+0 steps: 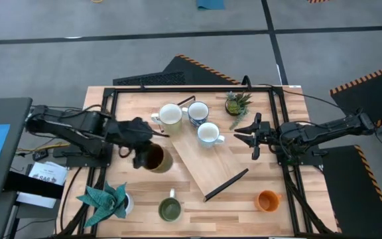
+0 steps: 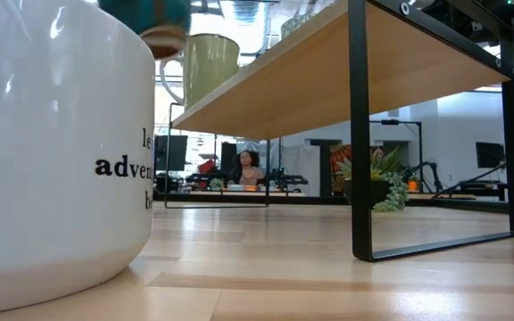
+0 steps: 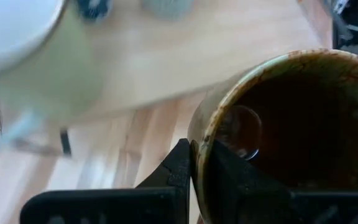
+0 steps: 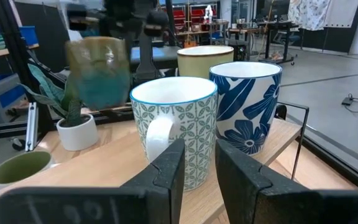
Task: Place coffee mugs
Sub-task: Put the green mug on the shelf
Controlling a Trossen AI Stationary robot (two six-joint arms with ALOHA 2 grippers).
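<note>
Gripping the dark brown mug (image 1: 155, 159) by its rim, left gripper (image 1: 140, 154) at left centre of the frame, fingers (image 3: 182, 168) clamped across the wall. Waiting at right centre, right gripper (image 1: 254, 137), fingers slightly parted, holding nothing, facing three mugs on the raised shelf (image 1: 211, 169). Standing low on the worktop (image 1: 224, 206): green mug (image 1: 170, 210), orange mug (image 1: 268, 200).

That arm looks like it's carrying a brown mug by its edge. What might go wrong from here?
The left gripper pinches only the rim of the brown mug, one finger inside, one outside. With so thin a hold the mug might tilt or slip out.

Three mugs already crowd the raised shelf: the cream mug, the blue-flowered mug and the green-patterned mug. Setting the brown one beside them could knock one over or push it off the shelf.
</note>
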